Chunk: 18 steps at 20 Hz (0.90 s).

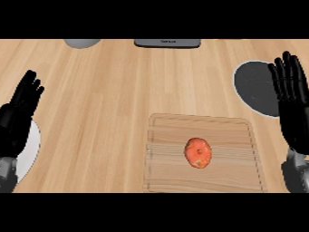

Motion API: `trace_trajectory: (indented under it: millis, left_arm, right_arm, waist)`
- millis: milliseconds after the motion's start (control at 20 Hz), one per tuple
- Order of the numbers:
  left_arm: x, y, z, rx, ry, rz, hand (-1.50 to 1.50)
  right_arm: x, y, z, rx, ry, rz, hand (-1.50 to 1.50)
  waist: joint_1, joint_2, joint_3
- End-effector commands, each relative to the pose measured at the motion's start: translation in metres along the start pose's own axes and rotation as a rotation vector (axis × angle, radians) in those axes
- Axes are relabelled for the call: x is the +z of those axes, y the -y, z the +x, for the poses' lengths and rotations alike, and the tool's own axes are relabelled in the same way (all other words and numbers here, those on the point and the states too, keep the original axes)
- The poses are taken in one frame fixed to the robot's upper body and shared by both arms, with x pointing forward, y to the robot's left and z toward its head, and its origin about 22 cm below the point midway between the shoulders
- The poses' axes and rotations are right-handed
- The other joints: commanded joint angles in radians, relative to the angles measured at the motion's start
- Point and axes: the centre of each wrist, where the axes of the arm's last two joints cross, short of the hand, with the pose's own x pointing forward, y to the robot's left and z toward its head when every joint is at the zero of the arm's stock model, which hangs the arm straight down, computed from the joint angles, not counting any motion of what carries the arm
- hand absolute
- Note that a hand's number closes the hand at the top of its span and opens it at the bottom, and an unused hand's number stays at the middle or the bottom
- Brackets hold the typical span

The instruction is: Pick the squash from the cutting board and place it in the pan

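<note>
The orange squash (pixel 198 153) lies near the middle of the cutting board (pixel 237 179), untouched, on the wooden surface (pixel 117 90). Up and to the right of the board sits the dark pan (pixel 253 86), partly hidden by the right hand (pixel 297 108), whose fingers are straight and hold nothing. Well left of the board, the left hand (pixel 16 118) is likewise flat and empty.
</note>
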Motion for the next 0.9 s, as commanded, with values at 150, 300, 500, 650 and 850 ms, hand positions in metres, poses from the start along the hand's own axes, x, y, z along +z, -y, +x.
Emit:
trace_trajectory:
  millis: [150, 300, 500, 650, 850]
  left_arm:
    - [-0.012, 0.008, 0.005, 0.018, 0.063, -0.02, 0.0]
    - [-0.013, 0.028, 0.006, 0.049, 0.07, -0.076, 0.0]
    - [-0.022, 0.011, -0.014, 0.061, 0.035, -0.021, 0.0]
    - [-0.025, 0.011, -0.014, 0.054, 0.047, -0.033, 0.0]
    - [-0.028, 0.019, -0.017, 0.061, 0.024, -0.026, 0.0]
  right_arm:
    - [0.012, -0.043, -0.032, -0.163, -0.185, 0.556, 1.5]
    - [0.031, -0.038, -0.066, -0.128, -0.351, 0.781, 1.5]
    - [0.068, 0.034, -0.082, 0.065, -0.05, 0.508, -1.5]
    - [0.066, 0.061, -0.076, 0.185, 0.038, 0.492, -1.5]
    - [0.047, 0.122, -0.037, 0.282, 0.001, 0.618, -1.5]
  waist:
    - [0.027, 0.016, 0.023]
    - [0.041, 0.027, 0.025]
    - [-0.021, 0.005, 0.025]
    - [-0.019, 0.0, 0.024]
    - [-0.022, -0.003, 0.022]
